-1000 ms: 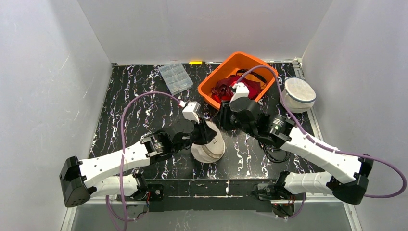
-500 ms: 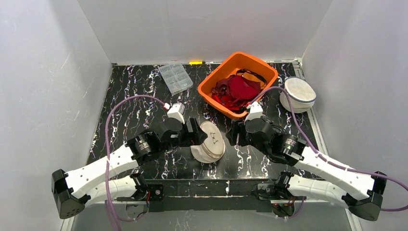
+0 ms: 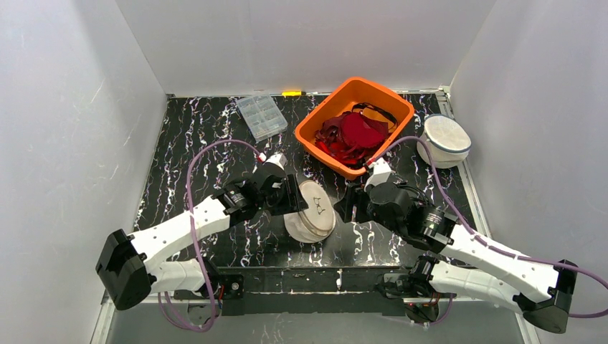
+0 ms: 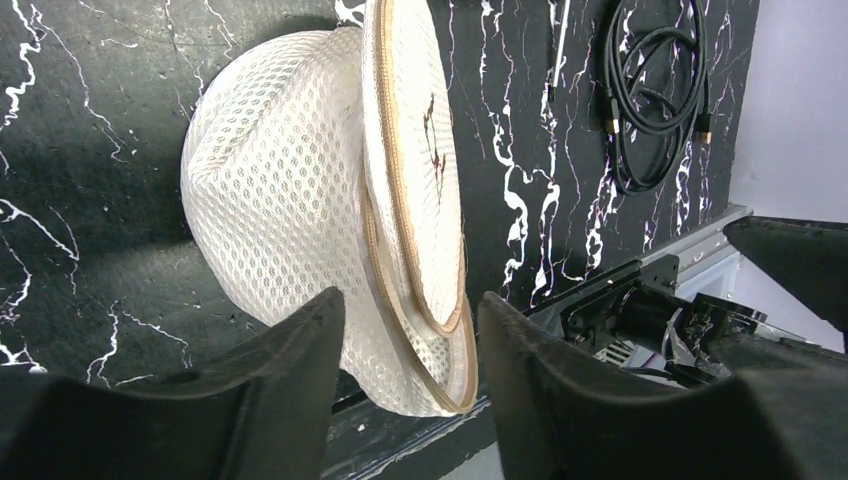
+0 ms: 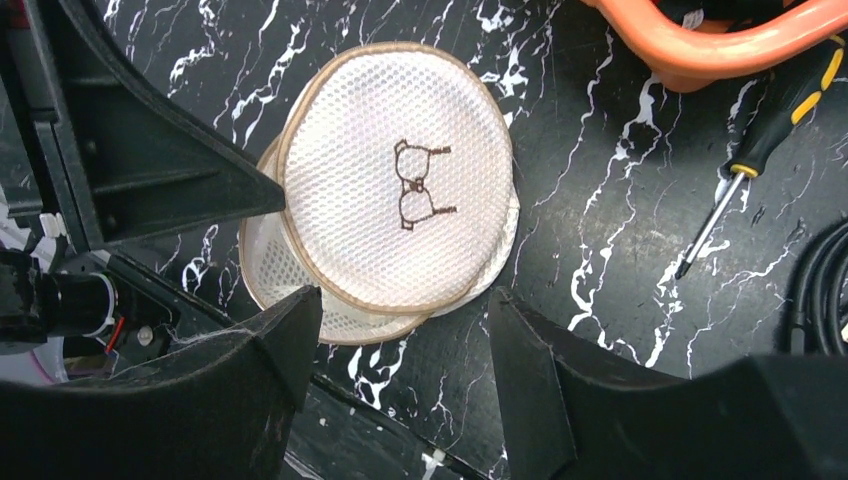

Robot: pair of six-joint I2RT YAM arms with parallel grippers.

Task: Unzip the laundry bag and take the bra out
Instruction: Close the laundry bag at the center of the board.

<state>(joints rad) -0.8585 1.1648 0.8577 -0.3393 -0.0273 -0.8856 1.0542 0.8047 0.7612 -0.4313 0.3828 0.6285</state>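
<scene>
On a black, white-veined table (image 3: 186, 143), a clear plastic compartment box (image 3: 262, 116) lies well behind and to the left of the white mesh, dome-shaped laundry bag with tan zipper trim (image 3: 310, 211), which sits near the table's front edge between the two arms. The left claw (image 3: 290, 195) hangs just at the bag's left side, its fingers parted about halfway and holding nothing; from its own wrist camera the claw (image 4: 405, 330) frames the bag (image 4: 330, 200), whose flat lid stands away from the domed body along one edge. The bag's lid (image 5: 395, 230) carries a small brown bra outline stitched at its centre. To the bag's right, the right claw (image 3: 346, 204) is spread wide and empty, near the bag but apart from it. Behind and right of the bag, an orange plastic basin (image 3: 326, 106) holds a heap of dark red garments with black straps (image 3: 358, 132); whether the bra is among them cannot be told. A yellow-and-black-handled screwdriver (image 5: 770, 140) lies right of the bag, and a coiled black cable (image 4: 655, 95) lies beyond it. A second round white mesh bag with blue trim (image 3: 444, 140) sits farthest right of the bag.
</scene>
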